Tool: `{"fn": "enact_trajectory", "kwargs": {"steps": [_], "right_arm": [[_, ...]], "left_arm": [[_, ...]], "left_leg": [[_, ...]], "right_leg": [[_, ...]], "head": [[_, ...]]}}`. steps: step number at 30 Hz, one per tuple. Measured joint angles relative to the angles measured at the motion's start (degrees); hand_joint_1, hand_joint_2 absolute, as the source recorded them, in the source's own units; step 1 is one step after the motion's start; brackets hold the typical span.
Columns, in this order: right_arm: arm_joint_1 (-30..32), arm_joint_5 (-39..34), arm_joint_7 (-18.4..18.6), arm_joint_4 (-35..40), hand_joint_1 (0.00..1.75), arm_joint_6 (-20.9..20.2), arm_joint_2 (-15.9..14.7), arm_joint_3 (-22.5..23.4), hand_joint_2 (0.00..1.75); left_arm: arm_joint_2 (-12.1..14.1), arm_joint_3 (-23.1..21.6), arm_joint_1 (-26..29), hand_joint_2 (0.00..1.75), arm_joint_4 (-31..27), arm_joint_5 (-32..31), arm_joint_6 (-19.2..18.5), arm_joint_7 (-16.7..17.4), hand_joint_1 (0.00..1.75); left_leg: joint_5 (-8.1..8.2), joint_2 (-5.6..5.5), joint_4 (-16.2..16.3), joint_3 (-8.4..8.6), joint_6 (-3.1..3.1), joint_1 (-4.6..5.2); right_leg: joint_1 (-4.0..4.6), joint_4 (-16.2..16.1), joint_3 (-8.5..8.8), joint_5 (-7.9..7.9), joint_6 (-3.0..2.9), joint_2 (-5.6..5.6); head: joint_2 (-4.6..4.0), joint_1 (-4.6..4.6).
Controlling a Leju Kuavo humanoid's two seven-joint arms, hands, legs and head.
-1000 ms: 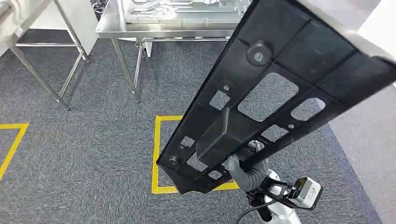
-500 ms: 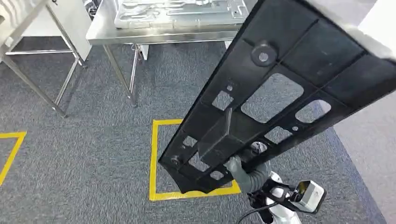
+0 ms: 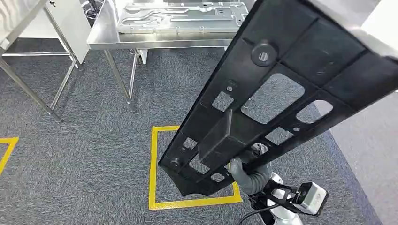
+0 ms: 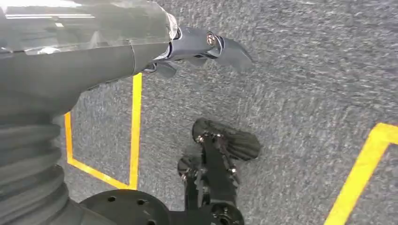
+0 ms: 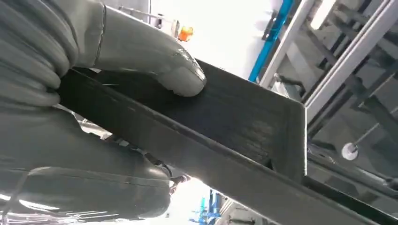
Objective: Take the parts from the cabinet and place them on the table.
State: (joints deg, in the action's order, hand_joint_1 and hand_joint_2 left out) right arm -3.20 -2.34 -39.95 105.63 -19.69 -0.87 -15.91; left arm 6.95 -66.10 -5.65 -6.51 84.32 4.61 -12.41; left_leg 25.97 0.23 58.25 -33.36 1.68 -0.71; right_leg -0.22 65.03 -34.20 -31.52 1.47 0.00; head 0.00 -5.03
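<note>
A long black plastic panel [image 3: 281, 89] with several cut-outs slants across the head view from lower centre to upper right. My right hand [image 3: 248, 173] grips it from beneath near its lower end. In the right wrist view the grey thumb [image 5: 155, 61] presses on the panel's dark flat face [image 5: 225, 122]. A steel table [image 3: 105, 37] stands ahead at the top, carrying a silver stamped metal part [image 3: 183, 16]. My left hand [image 4: 197, 44] hangs over the carpet with its dark fingers apart and nothing in them.
Grey carpet with a yellow taped square [image 3: 155, 187] lies below the panel, and another yellow line [image 3: 5, 150] runs at the left. A second steel frame [image 3: 28, 89] stands at the far left. Paler floor [image 3: 371, 140] borders the carpet on the right.
The scene has barely moved in the head view, with the steel table and its metal part in about the same place. The panel stays held in my right hand.
</note>
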Motion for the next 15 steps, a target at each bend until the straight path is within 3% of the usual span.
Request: {"fn": "enact_trajectory", "kwargs": {"steps": [2,3,4,5,7,8,9,12,14,15], "right_arm": [[0.2,0.0,0.0,0.0,1.75,0.0,0.0,0.0,1.75],[0.2,0.0,0.0,0.0,1.75,0.0,0.0,0.0,1.75],[0.2,0.0,0.0,0.0,1.75,0.0,0.0,0.0,1.75],[0.2,0.0,0.0,0.0,1.75,0.0,0.0,0.0,1.75],[0.2,-0.2,0.0,0.0,1.75,-0.1,0.0,0.0,1.75],[0.0,-0.5,0.0,0.0,1.75,-0.3,0.0,0.0,1.75],[-0.1,-1.0,0.0,-0.2,1.75,-0.6,0.0,0.0,1.75],[-0.1,-2.3,0.2,-0.3,1.75,-1.1,0.0,0.0,1.75],[-0.4,-2.7,0.2,-0.4,1.75,-1.3,0.0,0.0,1.75],[-0.6,-2.8,0.2,-0.4,1.75,-1.4,0.1,0.0,1.75]], "left_arm": [[0.0,0.0,-0.1,1.75,0.0,0.0,-0.1,0.0,0.0],[0.0,0.0,0.0,1.75,0.0,0.0,-0.1,0.0,0.0],[0.0,0.0,0.1,1.75,0.0,0.0,-0.2,0.0,0.0],[0.0,0.0,0.1,1.75,0.0,0.0,-0.2,0.0,0.0],[0.0,0.0,0.0,1.75,0.0,0.0,-0.3,0.0,0.0],[0.0,0.0,0.1,1.75,0.0,0.0,-0.3,0.0,0.0],[0.0,0.0,0.0,1.75,0.0,0.0,-0.3,0.0,0.0],[0.0,0.0,0.0,1.75,0.0,0.0,-0.4,0.0,0.0],[0.1,0.0,-0.2,1.75,0.0,0.0,-0.4,0.0,0.0],[0.1,0.0,-0.3,1.75,0.0,0.0,-0.5,0.0,0.0]], "left_leg": [[0.32,-0.01,0.0,0.08,0.13,0.09],[0.56,-0.02,0.0,0.23,0.14,0.09],[0.85,-0.05,0.0,0.53,0.07,0.09],[1.11,-0.1,0.0,0.9,0.02,0.09],[1.73,-0.19,0.0,1.91,-0.32,0.1],[2.01,-0.19,-0.1,2.04,-0.53,0.09],[2.22,-0.24,0.0,2.25,-0.89,0.25],[1.9,-0.17,0.4,3.05,-2.25,0.34],[3.39,-0.21,2.8,2.6,-2.74,0.07],[4.91,-0.21,6.0,0.88,-2.78,0.05]], "right_leg": [[-0.2,7.6,-5.1,-3.21,0.27,-0.01],[-0.21,10.2,-7.27,-3.87,0.37,-0.01],[-0.21,9.7,-7.78,-2.66,0.44,-0.01],[-0.2,7.0,-6.97,-0.3,0.27,-0.01],[-0.07,-2.9,-2.76,6.1,-0.65,-0.03],[0.13,-6.2,-1.64,7.23,-1.1,-0.12],[0.57,-6.0,-1.7,4.35,-1.17,-0.19],[0.48,-6.8,-0.8,5.85,-2.61,0.04],[0.14,-7.2,0.78,5.87,-3.05,-0.11],[0.12,-7.2,0.95,5.68,-3.3,-0.12]], "head": [[0.0,0.0],[0.0,0.0],[0.0,0.0],[0.0,0.0],[0.0,0.0],[0.0,0.0],[0.0,0.0],[0.0,0.0],[0.0,0.0],[0.0,-0.02]]}}
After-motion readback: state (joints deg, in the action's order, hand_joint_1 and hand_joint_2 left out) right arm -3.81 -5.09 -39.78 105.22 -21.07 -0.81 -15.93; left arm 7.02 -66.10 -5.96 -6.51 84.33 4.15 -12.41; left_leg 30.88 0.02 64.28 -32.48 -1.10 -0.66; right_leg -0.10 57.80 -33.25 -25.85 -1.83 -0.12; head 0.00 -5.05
